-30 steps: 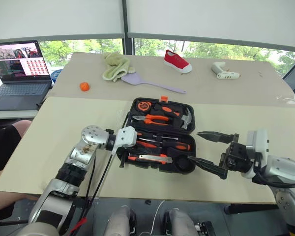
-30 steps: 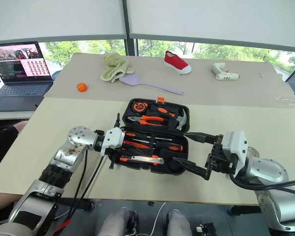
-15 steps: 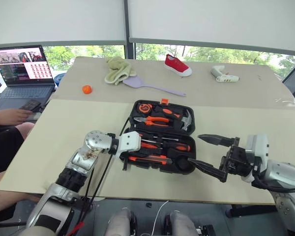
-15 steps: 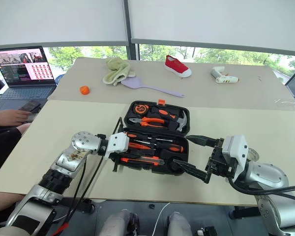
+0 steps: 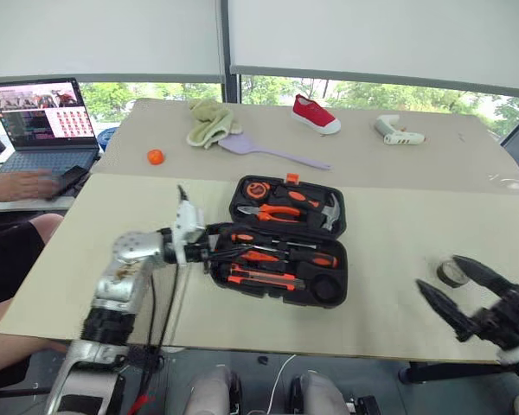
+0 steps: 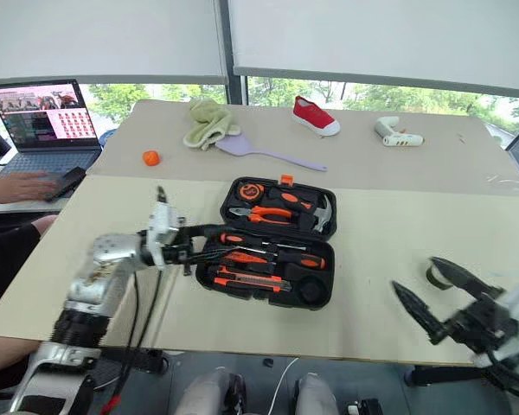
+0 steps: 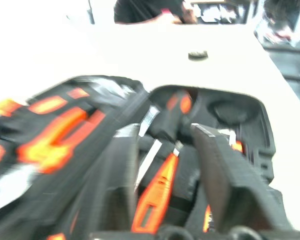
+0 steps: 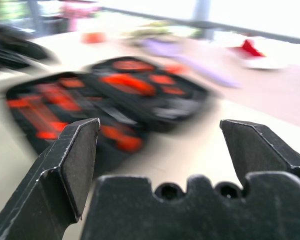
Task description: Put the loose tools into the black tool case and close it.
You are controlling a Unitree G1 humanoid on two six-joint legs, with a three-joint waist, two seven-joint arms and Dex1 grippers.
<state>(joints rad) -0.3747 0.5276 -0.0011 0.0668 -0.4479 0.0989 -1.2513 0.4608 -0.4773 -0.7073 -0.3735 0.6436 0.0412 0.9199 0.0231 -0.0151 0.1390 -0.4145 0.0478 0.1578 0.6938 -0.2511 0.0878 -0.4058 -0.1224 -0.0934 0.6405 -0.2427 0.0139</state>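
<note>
- lying open at the centre of the frame, the black tool case (image 5: 287, 239) has screwdrivers (image 5: 272, 257) and a utility knife (image 5: 261, 278) in its near half.
- the small tape roll (image 5: 451, 273) sits on the table (image 5: 389, 216) at lower right, just beside the right gripper (image 5: 458, 291), whose jaws are spread wide, empty.
- the left gripper (image 5: 218, 252) reaches the case's left edge, fingers parted, grasping nothing.

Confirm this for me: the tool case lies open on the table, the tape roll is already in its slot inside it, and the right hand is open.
One thing is wrong. The tape roll is not in the tool case; it lies on the table to the case's right, beside the right hand, as the left eye view shows. The case does lie open, and the right hand is open.
</note>
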